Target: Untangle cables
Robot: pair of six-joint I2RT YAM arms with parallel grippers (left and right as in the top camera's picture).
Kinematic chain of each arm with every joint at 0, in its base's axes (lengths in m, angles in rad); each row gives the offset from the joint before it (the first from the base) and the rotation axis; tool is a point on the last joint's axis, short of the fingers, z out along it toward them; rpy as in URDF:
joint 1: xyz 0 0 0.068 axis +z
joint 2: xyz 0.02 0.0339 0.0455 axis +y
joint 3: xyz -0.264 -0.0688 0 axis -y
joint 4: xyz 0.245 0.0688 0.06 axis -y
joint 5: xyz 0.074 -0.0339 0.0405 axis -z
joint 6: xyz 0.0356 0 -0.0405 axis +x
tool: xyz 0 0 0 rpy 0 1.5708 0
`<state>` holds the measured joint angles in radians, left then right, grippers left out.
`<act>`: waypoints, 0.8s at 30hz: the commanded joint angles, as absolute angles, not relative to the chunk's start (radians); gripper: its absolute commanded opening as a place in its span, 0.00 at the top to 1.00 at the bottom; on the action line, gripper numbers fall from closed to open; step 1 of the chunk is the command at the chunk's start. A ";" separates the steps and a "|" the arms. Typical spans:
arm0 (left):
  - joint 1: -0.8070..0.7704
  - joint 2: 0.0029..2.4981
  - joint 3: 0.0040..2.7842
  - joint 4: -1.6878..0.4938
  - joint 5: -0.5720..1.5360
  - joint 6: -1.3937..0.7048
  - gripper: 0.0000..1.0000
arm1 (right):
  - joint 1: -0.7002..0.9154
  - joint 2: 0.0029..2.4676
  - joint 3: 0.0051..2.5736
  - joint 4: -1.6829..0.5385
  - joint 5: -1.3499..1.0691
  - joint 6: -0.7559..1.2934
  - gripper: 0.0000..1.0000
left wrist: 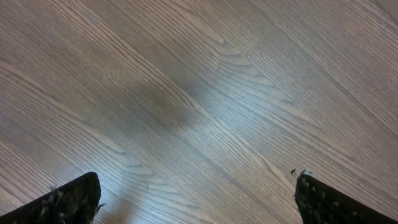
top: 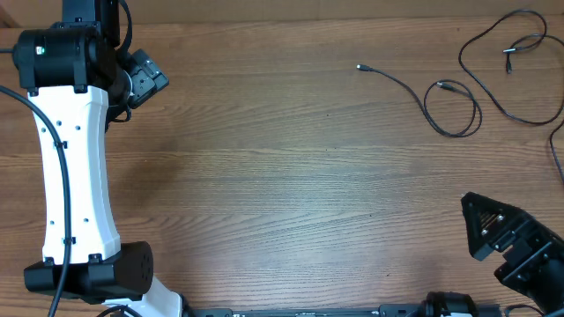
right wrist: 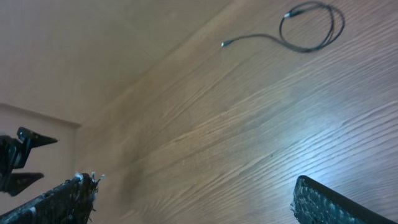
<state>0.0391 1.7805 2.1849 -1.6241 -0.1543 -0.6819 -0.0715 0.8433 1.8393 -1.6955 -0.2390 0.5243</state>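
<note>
- left gripper (left wrist: 198,202): jaws spread wide, nothing between them. Only bare wooden table (left wrist: 199,93) shows under and ahead of its fingers (left wrist: 68,202).
- right gripper (right wrist: 193,205): jaws also wide apart, holding nothing. Bare wood between its fingers (right wrist: 336,205).
- short cable (right wrist: 281,32): flat on the table, well ahead of the right fingers. One end is curled in a single loop, ahead of the right-hand finger. The other end runs out to a plug tip (right wrist: 224,43) ahead of the gap between the fingers.
- long cable (top: 462,55): seen only from overhead. It lies in loose bends just beyond the short cable, farther from the right fingers, and runs out of frame. Can't tell if the two touch.
- both cables sit well apart from the left fingers, across the table.
- neither gripper touches a cable.
</note>
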 commanded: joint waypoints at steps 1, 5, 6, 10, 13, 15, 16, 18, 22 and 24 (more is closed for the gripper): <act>0.032 1.787 2.187 -1.623 -0.164 -0.684 0.00 | -0.073 0.842 1.805 -1.689 -0.276 0.554 0.00; 0.033 1.787 2.187 -1.622 -0.164 -0.684 0.00 | -0.073 0.839 1.767 -1.685 -0.204 0.553 0.00; 0.033 1.787 2.187 -1.623 -0.164 -0.684 0.00 | -0.073 0.835 1.758 -1.685 -0.183 0.553 0.00; 0.033 1.787 2.187 -1.622 -0.164 -0.684 0.00 | -0.073 0.785 1.700 -1.673 -0.116 0.553 0.00; 0.032 1.787 2.187 -1.623 -0.164 -0.684 0.00 | -0.073 0.706 1.637 -1.666 -0.101 0.554 0.00; 0.032 1.787 2.187 -1.623 -0.164 -0.684 0.01 | -0.073 0.675 1.613 -1.653 -0.101 0.555 0.00; 0.032 1.787 2.187 -1.623 -0.164 -0.684 0.00 | -0.073 0.661 1.600 -1.647 -0.101 0.554 0.00; 0.032 1.787 2.187 -1.622 -0.164 -0.684 0.00 | -0.073 0.651 1.583 -1.664 -0.103 0.554 0.00; 0.032 1.787 2.187 -1.622 -0.164 -0.684 0.01 | -0.073 0.653 1.581 -1.691 -0.111 0.553 0.00; 0.033 1.787 2.187 -1.622 -0.164 -0.684 0.00 | -0.073 0.653 1.581 -1.693 -0.111 0.553 0.00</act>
